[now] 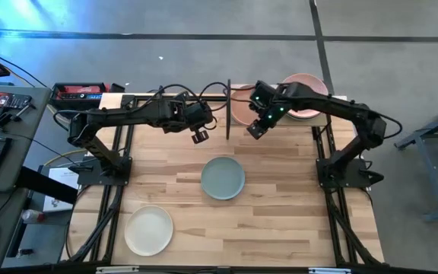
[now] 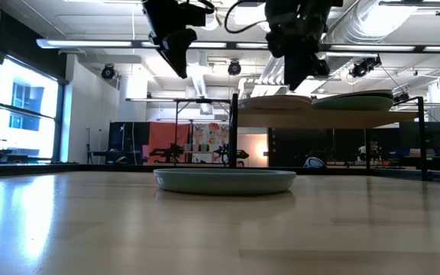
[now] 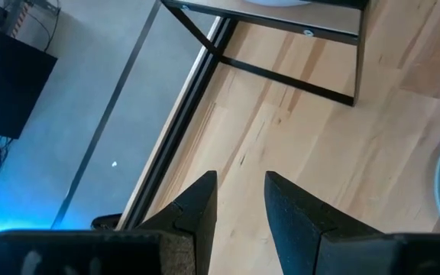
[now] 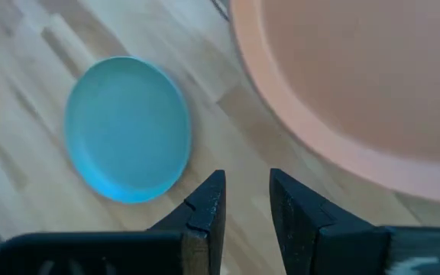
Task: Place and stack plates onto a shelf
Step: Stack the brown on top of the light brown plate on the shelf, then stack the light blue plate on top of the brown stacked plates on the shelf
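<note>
Two end effectors up, both empty. Right end effector (image 1: pixel 255 131) hangs just off the near-left edge of the shelf (image 1: pixel 236 94), fingers (image 4: pixel 205 210) a narrow gap apart, nothing between them. Left end effector (image 1: pixel 198 137) hovers above the table (image 1: pixel 280 221), just left of the shelf's black post, fingers (image 3: pixel 197 206) likewise a narrow gap apart and bare.

Outward from my right wrist: pink plate (image 4: pixel 342 84) on the shelf fills the view close ahead; blue-green plate (image 4: pixel 127 128) lies farther off on the table. From above, that blue-green plate (image 1: pixel 223 177) sits mid-table, well clear of both arms. Cream plate (image 1: pixel 148 230) lies near the front-left corner. On the shelf, the pink plate (image 1: pixel 243 105) is on the left half; a second stack, pink on top (image 1: pixel 307 93), is on the right half, partly under my right arm. The low view shows a pale green plate (image 2: pixel 355 101) on that side, so the stack's make-up is unclear.

Judgement: two plates left on the table; the blue-green one looks like the next pick, and it is nearest my right arm.

How to do it well:
- Open wider before descending; the present gap looks too tight for a rim.
- Come down at the plate's edge, one finger inside the rim, one outside.
- Lift level, clear the shelf's edge and post, then lower centred on a stack.
- Release only once it is seated; an off-centre stack could slide.
</note>
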`<state>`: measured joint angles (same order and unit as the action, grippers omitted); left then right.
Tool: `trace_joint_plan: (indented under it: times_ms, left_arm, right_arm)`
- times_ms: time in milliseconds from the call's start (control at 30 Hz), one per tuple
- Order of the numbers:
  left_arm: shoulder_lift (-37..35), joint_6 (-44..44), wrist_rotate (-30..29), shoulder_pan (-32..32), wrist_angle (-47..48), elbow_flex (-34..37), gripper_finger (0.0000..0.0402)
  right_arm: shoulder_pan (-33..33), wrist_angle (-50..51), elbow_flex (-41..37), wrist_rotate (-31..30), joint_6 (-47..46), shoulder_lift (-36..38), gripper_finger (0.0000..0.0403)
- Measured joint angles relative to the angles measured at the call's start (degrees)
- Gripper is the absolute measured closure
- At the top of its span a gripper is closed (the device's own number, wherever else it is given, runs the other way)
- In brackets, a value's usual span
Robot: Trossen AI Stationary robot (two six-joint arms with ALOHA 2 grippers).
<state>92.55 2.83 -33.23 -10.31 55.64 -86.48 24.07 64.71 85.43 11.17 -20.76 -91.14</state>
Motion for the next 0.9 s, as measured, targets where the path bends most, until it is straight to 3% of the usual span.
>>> trace_joint_plan:
  times_ms: [533,900]
  left_arm:
    - [0.0,0.1,0.1,-0.2,0.0,0.0,0.0300]
    - [0.0,1.2,1.1,-0.2,1.5,0.0,0.0300]
  right_arm:
    - [3.9,-1.9,0.0,-6.9,-0.2,-3.4,0.0323]
    - [3.9,-0.6,0.0,-1.6,-1.4,-2.3,0.0323]
